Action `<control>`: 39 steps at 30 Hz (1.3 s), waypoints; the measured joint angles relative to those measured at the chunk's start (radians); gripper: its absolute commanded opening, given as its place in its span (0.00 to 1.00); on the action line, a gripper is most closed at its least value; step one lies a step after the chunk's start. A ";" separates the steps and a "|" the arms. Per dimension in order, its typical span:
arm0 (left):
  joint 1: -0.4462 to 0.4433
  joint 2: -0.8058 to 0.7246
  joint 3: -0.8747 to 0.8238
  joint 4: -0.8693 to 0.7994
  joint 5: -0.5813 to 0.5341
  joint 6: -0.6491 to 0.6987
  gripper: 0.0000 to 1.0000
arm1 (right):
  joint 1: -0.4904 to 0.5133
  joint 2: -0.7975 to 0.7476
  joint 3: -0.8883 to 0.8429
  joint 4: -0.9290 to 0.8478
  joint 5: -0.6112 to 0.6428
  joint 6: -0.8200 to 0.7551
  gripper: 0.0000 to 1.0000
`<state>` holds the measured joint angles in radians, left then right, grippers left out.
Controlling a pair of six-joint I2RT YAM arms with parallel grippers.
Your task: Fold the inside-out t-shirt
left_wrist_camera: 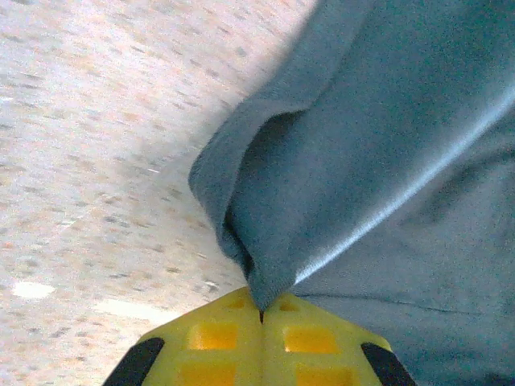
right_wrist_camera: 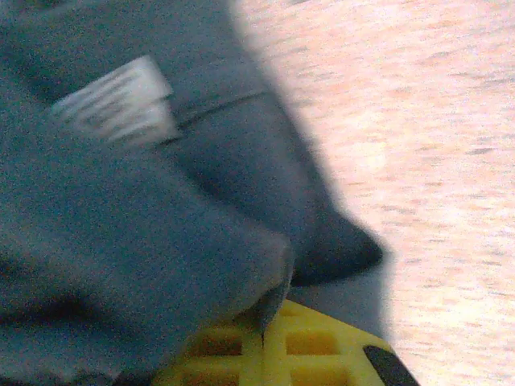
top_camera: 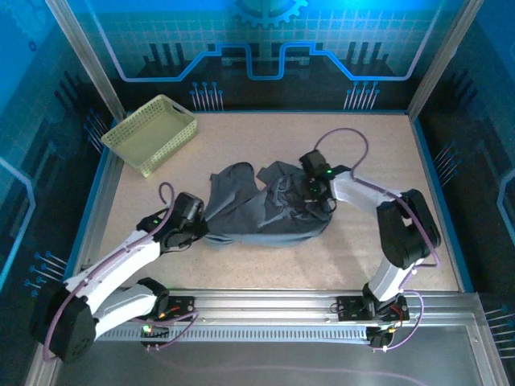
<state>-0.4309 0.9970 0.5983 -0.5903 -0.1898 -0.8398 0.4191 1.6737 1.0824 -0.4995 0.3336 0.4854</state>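
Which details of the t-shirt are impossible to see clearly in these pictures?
- Right wrist view: text on the white label is blurred.
- Top view: t-shirt is bunched; its folds hide sleeves and collar.
- Left wrist view: the picture's edge cuts off the fabric beyond the left claw.

This is a robot lab test cell. A speckled table (top_camera: pixel 386 161) is fenced by aluminium posts (top_camera: pixel 87 60) and blue panels (top_camera: pixel 265 36) printed with circuit lines and a gear at the top of the frame. A cabled left arm (top_camera: pixel 121 261) and right arm (top_camera: pixel 402 233) are bolted to a metal rail (top_camera: pixel 273 310) along the bottom.
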 measured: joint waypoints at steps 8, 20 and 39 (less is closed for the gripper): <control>0.082 0.005 0.022 -0.107 -0.038 0.031 0.53 | -0.047 -0.304 -0.133 -0.010 -0.059 0.064 0.46; -0.229 0.233 0.554 -0.184 -0.166 0.090 0.78 | 0.066 -0.399 -0.140 -0.137 0.023 0.067 0.60; -0.334 0.909 0.782 0.026 0.005 0.060 0.32 | 0.112 -0.090 -0.153 0.185 -0.312 0.132 0.54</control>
<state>-0.7647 1.9057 1.3800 -0.5644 -0.1848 -0.7803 0.5308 1.5833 0.9298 -0.3149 0.0216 0.6178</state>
